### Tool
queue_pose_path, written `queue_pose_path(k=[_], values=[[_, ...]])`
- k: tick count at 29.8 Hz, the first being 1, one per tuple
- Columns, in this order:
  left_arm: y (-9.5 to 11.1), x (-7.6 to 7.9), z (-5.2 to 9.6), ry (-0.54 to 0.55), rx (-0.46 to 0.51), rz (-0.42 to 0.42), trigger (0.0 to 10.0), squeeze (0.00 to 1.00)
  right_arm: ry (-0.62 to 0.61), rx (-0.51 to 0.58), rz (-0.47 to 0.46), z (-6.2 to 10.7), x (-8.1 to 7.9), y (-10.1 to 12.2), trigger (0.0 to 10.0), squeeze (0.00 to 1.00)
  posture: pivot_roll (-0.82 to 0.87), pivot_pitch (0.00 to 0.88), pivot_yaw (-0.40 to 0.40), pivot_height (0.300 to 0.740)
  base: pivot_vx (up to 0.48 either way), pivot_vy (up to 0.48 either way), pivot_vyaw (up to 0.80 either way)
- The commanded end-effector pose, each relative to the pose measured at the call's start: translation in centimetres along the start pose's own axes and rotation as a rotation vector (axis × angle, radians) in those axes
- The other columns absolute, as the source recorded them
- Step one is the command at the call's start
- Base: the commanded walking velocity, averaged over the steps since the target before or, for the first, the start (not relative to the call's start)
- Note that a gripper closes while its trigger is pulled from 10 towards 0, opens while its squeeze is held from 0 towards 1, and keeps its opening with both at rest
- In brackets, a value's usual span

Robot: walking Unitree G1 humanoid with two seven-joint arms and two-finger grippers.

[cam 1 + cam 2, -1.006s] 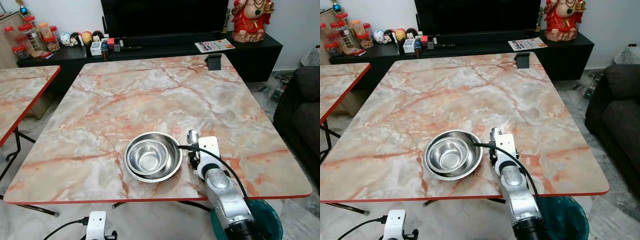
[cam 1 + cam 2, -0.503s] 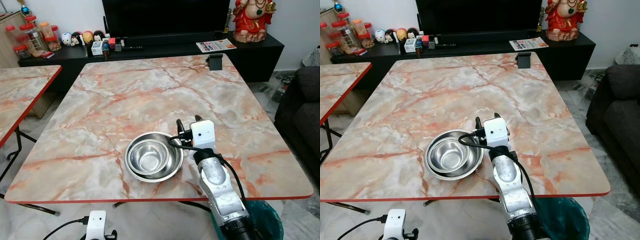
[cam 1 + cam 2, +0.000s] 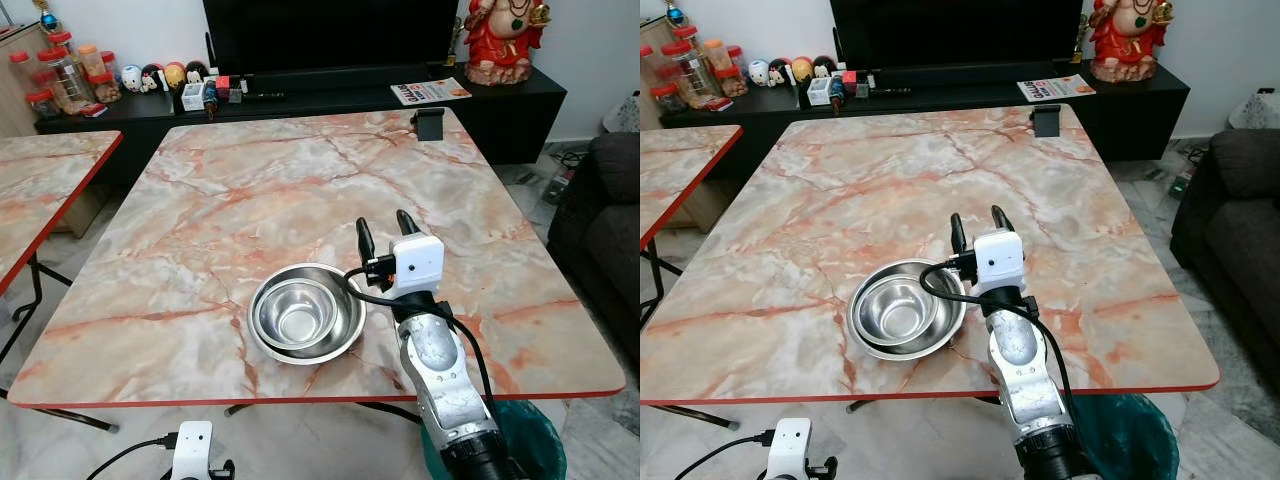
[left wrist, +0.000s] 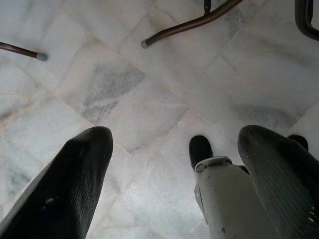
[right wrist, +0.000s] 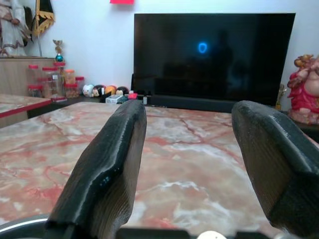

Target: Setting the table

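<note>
Two steel bowls (image 3: 305,316), the smaller nested inside the wider one, sit near the front edge of the marble table (image 3: 250,190). My right gripper (image 3: 382,224) is raised just right of the bowls, level and pointing toward the far side, open with nothing between its fingers (image 5: 112,164). The bowl's rim (image 5: 20,225) shows low in the right wrist view. My left gripper (image 4: 174,134) hangs idle over the marble floor, open and empty.
A small black stand (image 3: 428,123) sits at the table's far right edge. Behind it is a black TV bench with jars (image 3: 60,75), a booklet (image 3: 430,92) and a red statue (image 3: 497,40). A second table (image 3: 40,190) stands left, a sofa (image 3: 610,200) right, and a teal bin (image 3: 525,440) near the front right corner.
My right gripper has swung up from pointing down at the table beside the bowls to level. The spoon that lay right of the bowls is now hidden behind the wrist.
</note>
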State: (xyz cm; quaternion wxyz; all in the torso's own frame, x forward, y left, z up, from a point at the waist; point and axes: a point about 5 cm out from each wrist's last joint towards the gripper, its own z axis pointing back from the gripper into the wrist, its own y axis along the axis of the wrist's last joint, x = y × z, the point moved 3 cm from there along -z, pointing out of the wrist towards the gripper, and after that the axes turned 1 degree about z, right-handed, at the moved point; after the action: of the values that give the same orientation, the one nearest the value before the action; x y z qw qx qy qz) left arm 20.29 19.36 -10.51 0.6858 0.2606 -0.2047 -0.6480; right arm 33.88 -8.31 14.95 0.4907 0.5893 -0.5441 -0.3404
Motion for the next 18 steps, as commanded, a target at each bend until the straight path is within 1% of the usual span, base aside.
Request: queue_pose_path(k=[1,11,18], values=[[-0.07,-0.17,0.0,-0.001,-0.007,-0.002,10.0,0.0,0.005,0.023,-0.005,-0.41,-0.01,0.46,10.0,0.0,-0.05,0.0,0.065,0.736,0.0,0.0,0.0],[-0.08,0.76,-0.03,-0.016,-0.008,0.008,10.0,0.0,0.031,0.048,0.017,-0.87,0.45,1.0,10.0,0.0,-0.05,0.0,0.022,0.736,0.0,0.0,0.0],[-0.23,0.69,0.0,-0.015,-0.012,0.007,10.0,0.0,0.04,0.05,0.014,-1.03,0.04,1.03,10.0,0.0,-0.05,0.0,0.03,0.736,0.0,0.0,0.0]])
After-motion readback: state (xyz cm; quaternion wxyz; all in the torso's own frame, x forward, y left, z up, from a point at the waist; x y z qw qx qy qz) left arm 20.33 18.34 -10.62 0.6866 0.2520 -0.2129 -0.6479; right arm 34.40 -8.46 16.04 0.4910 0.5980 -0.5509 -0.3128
